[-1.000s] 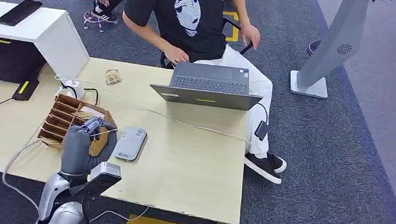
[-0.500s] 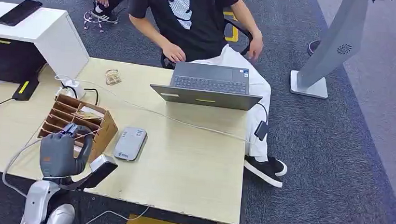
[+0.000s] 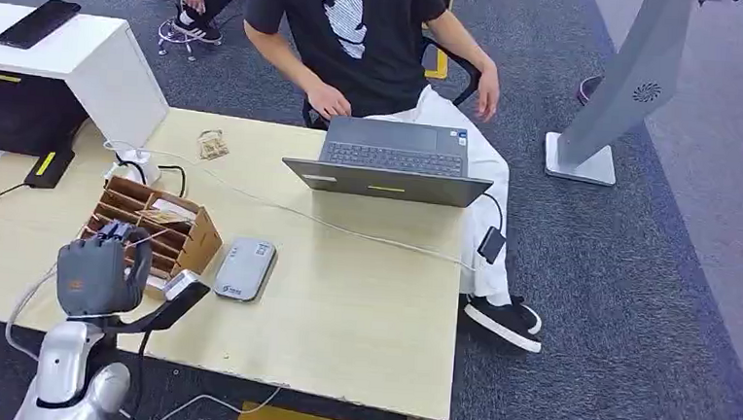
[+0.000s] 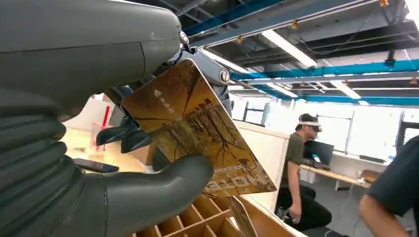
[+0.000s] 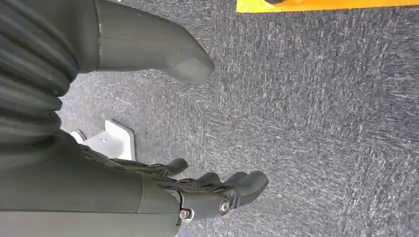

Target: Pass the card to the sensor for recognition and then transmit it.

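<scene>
**A:** Head view first: the left hand (image 3: 100, 276) is up over the near-left corner of the desk (image 3: 362, 307), right by the wooden slotted box (image 3: 157, 228). The grey card reader (image 3: 244, 268) sits flat on the desk just to the right of that box. A person (image 3: 378, 35) sits behind the laptop (image 3: 390, 161).

**B:** And the card?

**A:** Left wrist view shows it clearly. The card (image 4: 197, 131), brownish with a tree print, is pinched between the thumb and the darker fingers (image 4: 118, 136), with the box slots underneath. So the hand has it, off the desk.

**B:** Right hand?

**A:** Right wrist view: the right hand (image 5: 197, 192) hangs over grey carpet, holding nothing, fingers loosely curled with the thumb apart.

**B:** What could bite us here?

**A:** My guess is the pinch looks thin, only an edge gripped, so a fast swing to the reader could twist or drop the card. Also the white cable (image 3: 347, 230) lies close by and could snag.
</scene>
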You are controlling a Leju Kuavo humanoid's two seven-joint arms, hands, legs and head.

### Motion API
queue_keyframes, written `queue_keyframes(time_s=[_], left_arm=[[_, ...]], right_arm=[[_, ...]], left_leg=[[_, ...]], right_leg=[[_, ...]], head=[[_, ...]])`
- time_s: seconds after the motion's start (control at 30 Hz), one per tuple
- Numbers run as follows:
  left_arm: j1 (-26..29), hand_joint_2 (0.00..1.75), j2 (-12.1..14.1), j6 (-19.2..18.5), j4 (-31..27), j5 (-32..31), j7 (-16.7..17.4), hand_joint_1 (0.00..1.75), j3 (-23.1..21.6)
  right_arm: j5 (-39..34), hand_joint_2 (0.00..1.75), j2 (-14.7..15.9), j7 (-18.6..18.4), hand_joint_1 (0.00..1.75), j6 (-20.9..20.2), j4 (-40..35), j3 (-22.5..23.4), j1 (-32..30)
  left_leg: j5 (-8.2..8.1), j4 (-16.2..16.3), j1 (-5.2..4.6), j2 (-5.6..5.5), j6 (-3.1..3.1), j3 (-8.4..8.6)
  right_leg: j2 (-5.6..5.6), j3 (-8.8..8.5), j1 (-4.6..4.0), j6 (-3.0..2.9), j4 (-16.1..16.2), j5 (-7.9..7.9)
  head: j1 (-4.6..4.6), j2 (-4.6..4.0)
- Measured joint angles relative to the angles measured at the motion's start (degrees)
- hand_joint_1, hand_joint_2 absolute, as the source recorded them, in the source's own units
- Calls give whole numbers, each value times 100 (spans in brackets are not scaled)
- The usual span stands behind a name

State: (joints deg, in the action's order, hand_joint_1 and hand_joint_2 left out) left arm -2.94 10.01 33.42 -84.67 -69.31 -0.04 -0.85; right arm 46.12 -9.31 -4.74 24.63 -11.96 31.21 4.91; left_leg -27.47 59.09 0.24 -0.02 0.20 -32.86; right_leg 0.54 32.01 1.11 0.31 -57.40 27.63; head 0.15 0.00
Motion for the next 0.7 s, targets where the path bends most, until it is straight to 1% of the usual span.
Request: queue_keyframes(time_s=[0.27,0.47,0.7], left_arm=[[-344,175,-15,11,439,-11,-18,175,0],[-565,175,-122,13,660,124,-177,175,0],[-731,175,-230,31,795,216,-269,175,-9]], right_arm=[[26,175,-4,0,0,11,-2,0,30],[92,175,-4,-2,0,17,-2,0,64],[103,175,-4,0,0,37,-2,0,80]], left_leg=[[1,0,-1,1,0,0],[0,1,-1,1,0,-1],[0,1,-1,2,0,1]], right_leg=[[1,1,0,0,0,-1],[0,1,1,0,0,-1],[1,2,0,0,0,-2]], head=[[2,0],[2,0],[0,-2]])
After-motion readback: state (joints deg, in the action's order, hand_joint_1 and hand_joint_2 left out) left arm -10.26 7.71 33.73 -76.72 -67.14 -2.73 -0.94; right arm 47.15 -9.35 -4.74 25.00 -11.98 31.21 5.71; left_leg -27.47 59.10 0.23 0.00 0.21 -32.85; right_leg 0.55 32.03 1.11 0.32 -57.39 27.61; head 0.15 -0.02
